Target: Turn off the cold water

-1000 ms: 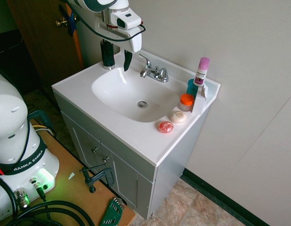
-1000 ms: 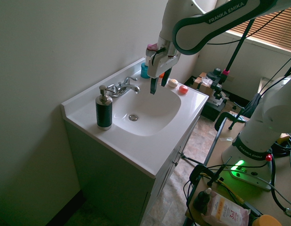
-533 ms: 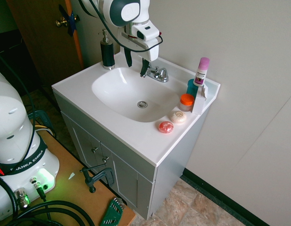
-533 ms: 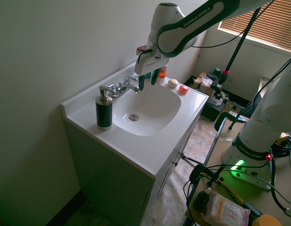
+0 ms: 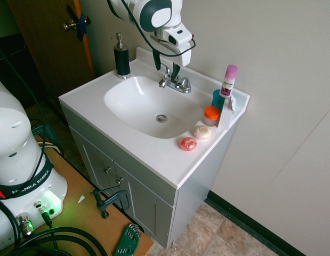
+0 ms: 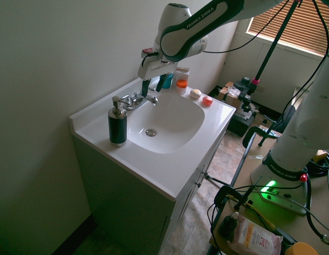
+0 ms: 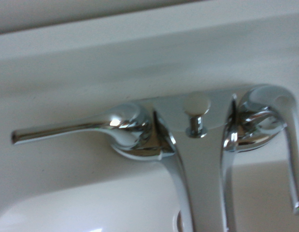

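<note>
First exterior view, from the left: a dark soap pump (image 5: 121, 56) stands at the back corner of the white sink (image 5: 149, 154), well clear of the work. Next comes the gripper (image 5: 166, 73), fingers apart and pointing down, hanging over the left end of the faucet (image 5: 175, 82), about astride the raised left lever (image 5: 166, 70). The cold water lever (image 5: 186, 84) is the short, low one at the faucet's right end, just beside the gripper on its right, past the spout. No water is visible. The wrist view shows this lever (image 7: 277, 125) with its handle running out toward the basin, so shutting it off probably means shifting right, then swinging it sideways. Further right, a teal cup (image 5: 218, 98) and a pink-capped bottle (image 5: 228, 80) stand near the lever's side.
</note>
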Robot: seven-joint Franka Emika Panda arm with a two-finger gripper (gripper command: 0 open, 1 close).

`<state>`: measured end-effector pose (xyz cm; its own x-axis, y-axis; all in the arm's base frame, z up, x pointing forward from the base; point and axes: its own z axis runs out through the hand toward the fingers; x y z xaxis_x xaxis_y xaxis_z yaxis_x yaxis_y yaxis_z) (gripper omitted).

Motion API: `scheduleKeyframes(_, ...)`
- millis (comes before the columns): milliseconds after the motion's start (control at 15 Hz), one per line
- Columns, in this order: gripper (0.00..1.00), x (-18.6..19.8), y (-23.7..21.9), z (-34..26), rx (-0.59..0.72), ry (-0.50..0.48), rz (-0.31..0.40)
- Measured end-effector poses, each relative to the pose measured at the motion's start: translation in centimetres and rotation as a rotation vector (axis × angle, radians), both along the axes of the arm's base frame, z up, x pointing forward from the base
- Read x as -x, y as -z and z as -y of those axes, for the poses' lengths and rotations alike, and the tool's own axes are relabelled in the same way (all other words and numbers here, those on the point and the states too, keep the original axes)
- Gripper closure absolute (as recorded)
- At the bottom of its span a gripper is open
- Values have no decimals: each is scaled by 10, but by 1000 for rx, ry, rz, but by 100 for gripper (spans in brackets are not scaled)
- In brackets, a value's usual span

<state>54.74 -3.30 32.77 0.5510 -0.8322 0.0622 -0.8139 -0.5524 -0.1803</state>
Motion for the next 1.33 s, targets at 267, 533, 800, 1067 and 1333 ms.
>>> scheduleKeyframes(267, 0, -1, 0, 14, 0, 39, 1)
scheduleKeyframes(533, 0, -11, 19, 30, 12, 71, -4)
scheduleKeyframes(800, 0, -30, 31, 47, 24, 102, -6)
scheduleKeyframes(1067, 0, -38, 37, 64, 35, 137, -8)
scheduleKeyframes(1333, 0, -34, 39, 67, 31, 150, -21)
